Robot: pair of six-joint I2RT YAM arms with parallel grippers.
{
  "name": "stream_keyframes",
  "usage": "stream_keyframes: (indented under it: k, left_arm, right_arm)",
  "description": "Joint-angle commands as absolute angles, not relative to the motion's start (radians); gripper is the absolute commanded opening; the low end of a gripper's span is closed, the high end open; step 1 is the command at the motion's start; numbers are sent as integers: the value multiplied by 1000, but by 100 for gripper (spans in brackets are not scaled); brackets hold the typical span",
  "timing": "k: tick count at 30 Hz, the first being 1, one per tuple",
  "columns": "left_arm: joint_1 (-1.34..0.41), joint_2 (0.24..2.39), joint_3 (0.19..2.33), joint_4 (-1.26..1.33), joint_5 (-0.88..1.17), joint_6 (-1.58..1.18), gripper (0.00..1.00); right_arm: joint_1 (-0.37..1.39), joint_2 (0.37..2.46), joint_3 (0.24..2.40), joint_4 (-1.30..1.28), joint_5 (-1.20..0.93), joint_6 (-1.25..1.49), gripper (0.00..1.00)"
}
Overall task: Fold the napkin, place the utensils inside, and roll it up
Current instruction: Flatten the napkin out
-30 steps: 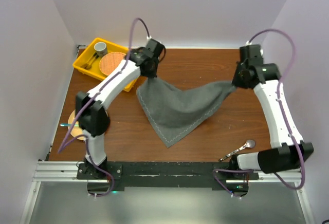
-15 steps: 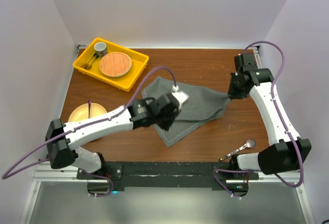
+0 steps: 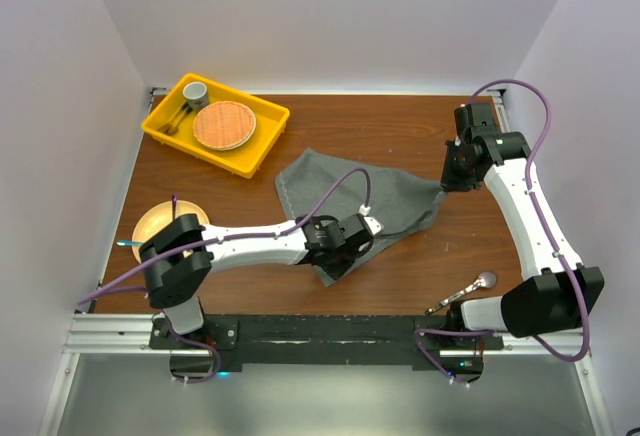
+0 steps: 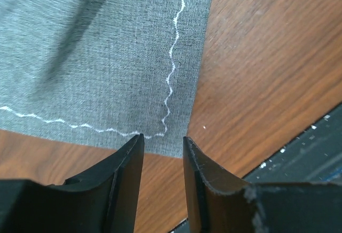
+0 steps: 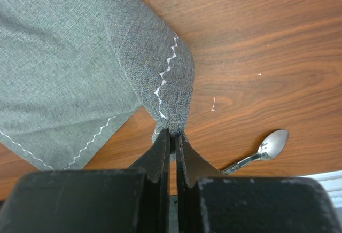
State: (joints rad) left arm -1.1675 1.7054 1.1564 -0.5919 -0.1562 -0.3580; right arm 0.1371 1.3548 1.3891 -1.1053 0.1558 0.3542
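Two pincers at napkin (image 3: 400,201), mid-table (image 3: 400,126). Since half a second ago: left pincer (image 4: 163,139) slid from cloth's middle to near corner. Jaws now slightly apart, corner at tips, unpinched. Right pincer (image 5: 172,134) unmoved, clamped on right corner fold. Napkin lies broad left-to-right, near tip pointing toward arm bases.

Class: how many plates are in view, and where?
2. One plate lies in the yellow tray; the other sits near the table's left edge, partly behind the left arm.
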Motion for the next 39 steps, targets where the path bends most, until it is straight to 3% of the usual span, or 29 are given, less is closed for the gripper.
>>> stream_keyframes:
  k: [1, 19, 23, 29, 34, 39]
  left_arm:
    - [-1170, 1742, 1170, -538, -131, -324, 41]
    - [-1172, 1784, 1012, -465, -60, -342, 45]
    - [-1172, 1798, 1025, -497, -135, -356, 20]
    - [-1154, 1746, 1265, -739, -368, -364, 0]
    - [-1094, 1649, 1626, -928, -586, -367, 0]
    - [-1091, 1559, 1940, -940, -731, -220, 0]
  right_arm:
    - [137, 1325, 1417, -1095, 140, 337, 0]
    - [137, 1347, 1436, -1086, 127, 331, 0]
    - [138, 1351, 1434, -1080, 127, 333, 0]
    - [137, 1391, 1561, -1109, 140, 376, 0]
    - [138, 1396, 1793, -1157, 158, 422, 0]
    - [137, 1239, 1881, -1112, 201, 414, 0]
